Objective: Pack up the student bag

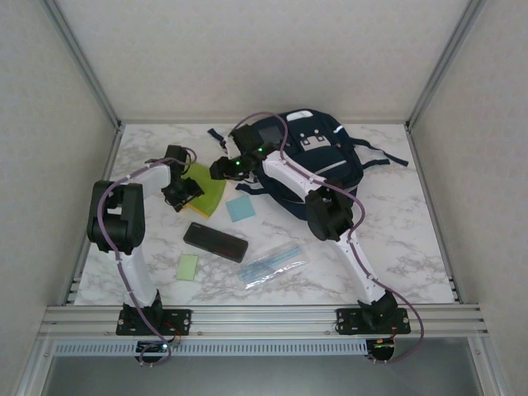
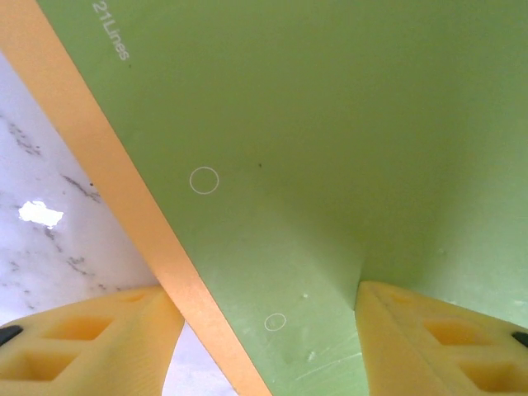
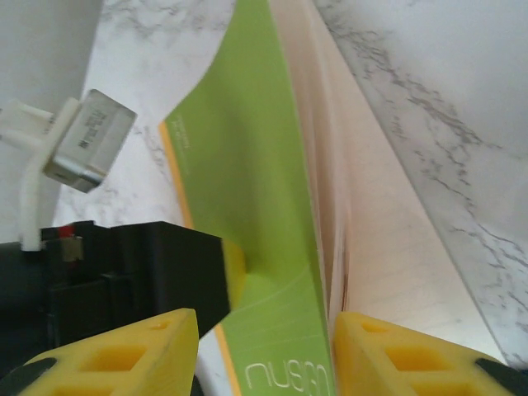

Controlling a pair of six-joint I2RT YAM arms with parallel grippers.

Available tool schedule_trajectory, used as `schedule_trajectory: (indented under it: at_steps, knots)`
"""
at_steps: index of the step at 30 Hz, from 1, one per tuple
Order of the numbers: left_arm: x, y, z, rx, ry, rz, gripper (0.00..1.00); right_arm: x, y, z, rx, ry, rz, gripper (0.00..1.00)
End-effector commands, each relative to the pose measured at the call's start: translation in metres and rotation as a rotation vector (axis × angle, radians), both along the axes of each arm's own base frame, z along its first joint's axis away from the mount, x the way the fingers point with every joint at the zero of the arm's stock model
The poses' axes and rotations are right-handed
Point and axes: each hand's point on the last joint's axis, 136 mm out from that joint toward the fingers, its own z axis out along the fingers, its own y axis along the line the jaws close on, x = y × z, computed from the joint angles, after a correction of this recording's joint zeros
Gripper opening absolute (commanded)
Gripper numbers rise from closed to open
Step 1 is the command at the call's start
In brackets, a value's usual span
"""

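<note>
A: State of the left gripper (image 1: 183, 195)?
B: Roughly half open, clamped on the green notebook (image 1: 208, 188) by its cover.
A: And the right gripper (image 3: 264, 330)?
B: Straddling the same notebook's page edge, about half open; cannot tell whether gripping.
A: And the student bag (image 1: 318, 153)?
B: At the back of the marble table (image 1: 396, 247), just to the right of the right gripper, near the tilted notebook.
</note>
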Motion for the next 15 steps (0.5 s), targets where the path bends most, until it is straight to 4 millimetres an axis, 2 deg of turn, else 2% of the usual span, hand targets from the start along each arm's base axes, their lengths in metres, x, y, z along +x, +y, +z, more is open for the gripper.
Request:
schedule_trajectory:
  at_steps: [1,8,12,15]
  knots:
    - [0.002,-0.004,-0.038,0.002,0.027,-0.023,0.58,-0.014,0.012,0.01,0.082,0.06,0.045,0.47]
    - [0.002,-0.004,-0.037,0.001,0.026,-0.024,0.58,-0.009,0.005,-0.01,0.026,0.068,0.011,0.39]
    - [0.003,-0.004,-0.033,0.002,0.015,-0.025,0.58,-0.007,-0.001,-0.022,-0.025,0.072,-0.009,0.29]
    - [0.006,-0.004,-0.027,0.002,0.003,-0.027,0.58,-0.004,-0.007,-0.024,-0.061,0.06,-0.027,0.12]
